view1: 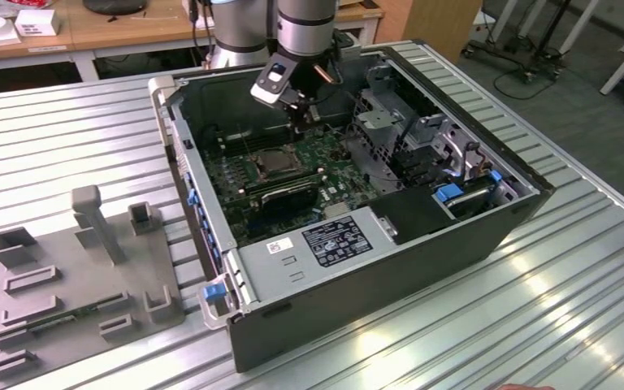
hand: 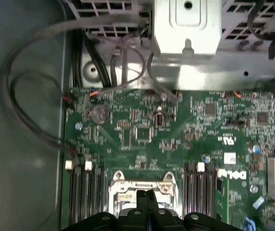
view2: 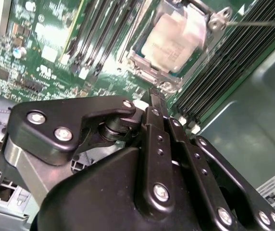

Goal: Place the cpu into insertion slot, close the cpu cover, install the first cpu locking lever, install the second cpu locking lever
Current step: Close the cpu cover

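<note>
The cpu [view2: 173,41] shows its silvery top inside the insertion slot [view1: 274,162] on the green motherboard [view1: 328,158]. The cpu cover [view2: 149,72], a thin metal frame, lies flat around it; its edge also appears in the first wrist view [hand: 120,185]. A thin metal lever rod [view2: 262,22] sticks out sideways from the socket's corner tab. My gripper [view1: 303,112] hangs inside the open computer case, a little above the board and just beyond the socket. Both wrist views have its black fingers pressed together, gripper [view2: 155,94] and gripper [hand: 147,196], with nothing between them.
The case's side walls [view1: 182,146] ring the board. A metal drive cage [view1: 383,122] and power supply [view1: 328,240] crowd the exterior view's right. Black memory slots [view2: 104,29] flank the socket, and loose cables [hand: 31,110] run nearby. A grey fixture [view1: 74,268] sits on the ribbed table [view1: 507,325].
</note>
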Robot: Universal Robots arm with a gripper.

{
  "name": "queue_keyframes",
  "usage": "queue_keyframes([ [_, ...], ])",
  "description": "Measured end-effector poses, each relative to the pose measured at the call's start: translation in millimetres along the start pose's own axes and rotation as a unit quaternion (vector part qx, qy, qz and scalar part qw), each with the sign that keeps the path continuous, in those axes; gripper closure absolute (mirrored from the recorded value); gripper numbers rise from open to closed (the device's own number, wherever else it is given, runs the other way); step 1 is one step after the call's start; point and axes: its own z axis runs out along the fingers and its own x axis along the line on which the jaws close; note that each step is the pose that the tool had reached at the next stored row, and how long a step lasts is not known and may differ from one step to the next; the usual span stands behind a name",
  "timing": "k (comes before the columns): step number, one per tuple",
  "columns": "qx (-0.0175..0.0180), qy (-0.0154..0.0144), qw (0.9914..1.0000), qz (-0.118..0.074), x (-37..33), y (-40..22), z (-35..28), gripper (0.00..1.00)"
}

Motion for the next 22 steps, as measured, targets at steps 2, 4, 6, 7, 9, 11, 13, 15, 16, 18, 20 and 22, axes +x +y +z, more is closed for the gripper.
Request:
queue_keyframes([
  [2, -0.0007, -0.0001, 1.0, 0.0, 0.4, -5.2, -0.3, 0.89],
  [4, -0.0012, -0.0002, 1.0, 0.0, 0.7, -9.9, -0.6, 0.89],
  [6, -0.0015, -0.0001, 1.0, 0.0, 0.8, -12.7, -0.7, 0.89],
  [7, -0.0016, 0.0, 1.0, 0.0, 0.9, -13.2, -0.7, 0.89],
  [9, -0.0015, -0.0001, 1.0, 0.0, 0.8, -13.3, -0.7, 0.89],
  [11, -0.0015, 0.0, 1.0, 0.0, 0.8, -13.4, -0.7, 0.89],
  [13, -0.0015, 0.0, 1.0, 0.0, 0.8, -13.4, -0.7, 0.89],
  [15, -0.0015, 0.0, 1.0, 0.0, 0.8, -13.4, -0.7, 0.89],
  [16, -0.0015, 0.0, 1.0, 0.0, 0.8, -13.4, -0.7, 0.89],
  [18, -0.0015, 0.0, 1.0, 0.0, 0.8, -13.4, -0.7, 0.89],
  [20, -0.0015, 0.0, 1.0, 0.0, 0.8, -13.5, -0.7, 0.89],
  [22, -0.0014, 0.0002, 0.99999, -0.004, 0.8, -13.5, -0.7, 0.89],
])
